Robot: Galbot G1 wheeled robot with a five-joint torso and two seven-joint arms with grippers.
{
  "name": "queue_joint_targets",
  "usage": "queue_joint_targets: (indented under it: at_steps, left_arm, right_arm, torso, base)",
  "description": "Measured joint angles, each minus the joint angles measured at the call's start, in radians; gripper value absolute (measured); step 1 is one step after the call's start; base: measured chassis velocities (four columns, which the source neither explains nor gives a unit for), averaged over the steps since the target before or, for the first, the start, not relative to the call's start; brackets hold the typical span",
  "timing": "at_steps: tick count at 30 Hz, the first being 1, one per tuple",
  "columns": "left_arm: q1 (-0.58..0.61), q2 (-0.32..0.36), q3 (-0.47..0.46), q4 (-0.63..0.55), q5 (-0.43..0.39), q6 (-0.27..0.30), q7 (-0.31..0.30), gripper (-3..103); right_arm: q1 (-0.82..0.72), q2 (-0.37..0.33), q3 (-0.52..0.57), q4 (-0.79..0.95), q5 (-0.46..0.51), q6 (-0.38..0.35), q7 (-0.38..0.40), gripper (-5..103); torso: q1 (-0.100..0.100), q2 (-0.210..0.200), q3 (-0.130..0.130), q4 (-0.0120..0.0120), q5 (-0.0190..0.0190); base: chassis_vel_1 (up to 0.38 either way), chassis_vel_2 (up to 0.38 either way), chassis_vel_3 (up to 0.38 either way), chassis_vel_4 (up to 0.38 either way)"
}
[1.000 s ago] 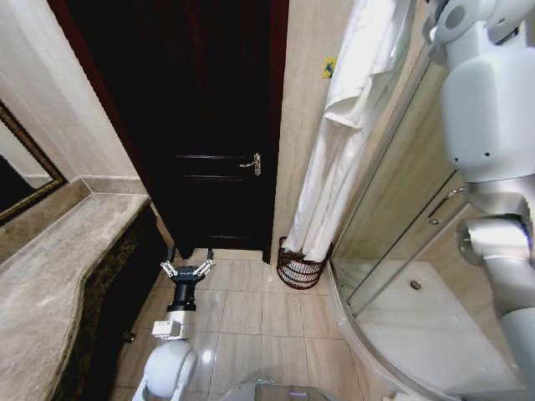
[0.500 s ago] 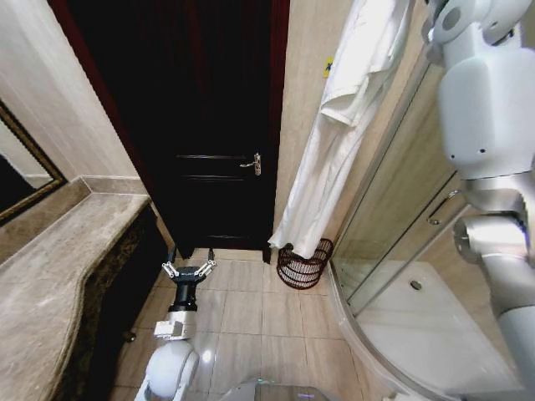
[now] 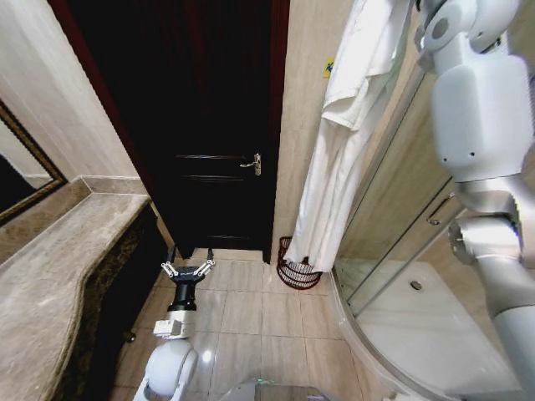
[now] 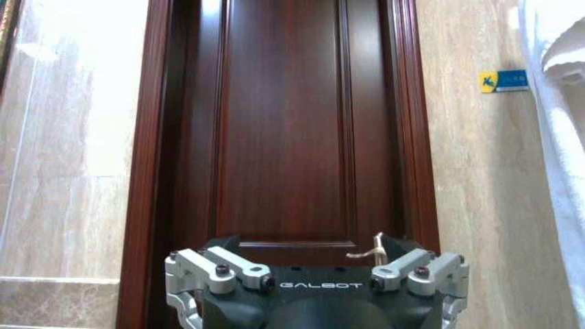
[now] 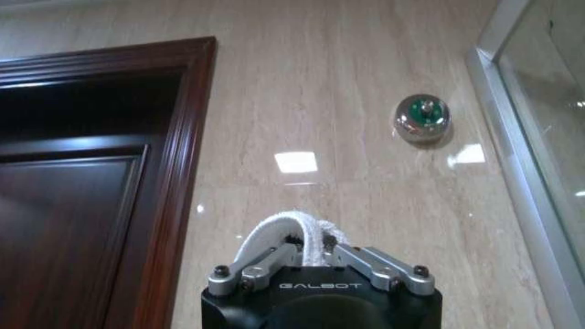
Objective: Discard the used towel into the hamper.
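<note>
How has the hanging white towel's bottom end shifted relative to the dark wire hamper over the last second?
Yes. The white towel has swung right; its hem now hangs at the dark wire hamper's right rim instead of inside it.

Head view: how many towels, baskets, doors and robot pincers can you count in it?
Towels: 1, the white towel hanging down.
Baskets: 1, the hamper on the floor.
Doors: 1, the dark door.
Pincers: 1, the left pincer, open and low.
Total: 4.

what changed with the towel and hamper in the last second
The towel, held high in the right claw, swung: its bottom hem left the hamper and now hangs at its right rim. The hamper, door and low open left claw stayed put.
</note>
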Motion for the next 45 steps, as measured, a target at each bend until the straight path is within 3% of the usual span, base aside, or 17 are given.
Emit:
queue_joint_targets:
  at_steps: [29,45]
  left_arm:
    - [0.013,-0.003,-0.004,-0.02,0.003,-0.006,-0.003,100]
    - [0.012,-0.004,-0.003,-0.01,0.005,-0.011,-0.004,100]
  right_arm:
    - [0.024,-0.023,-0.018,0.008,0.033,-0.015,0.005,4]
    - [-0.261,-0.102,0.058,0.189,0.023,-0.037,0.018,4]
  torso:
    - [0.0,0.0,0.0,-0.0001,-0.0004]
    - [0.0,0.0,0.0,-0.0001,0.0002]
  base:
    - [-0.042,0.043,0.044,-0.039]
    - [0.0,0.0,0.0,0.0]
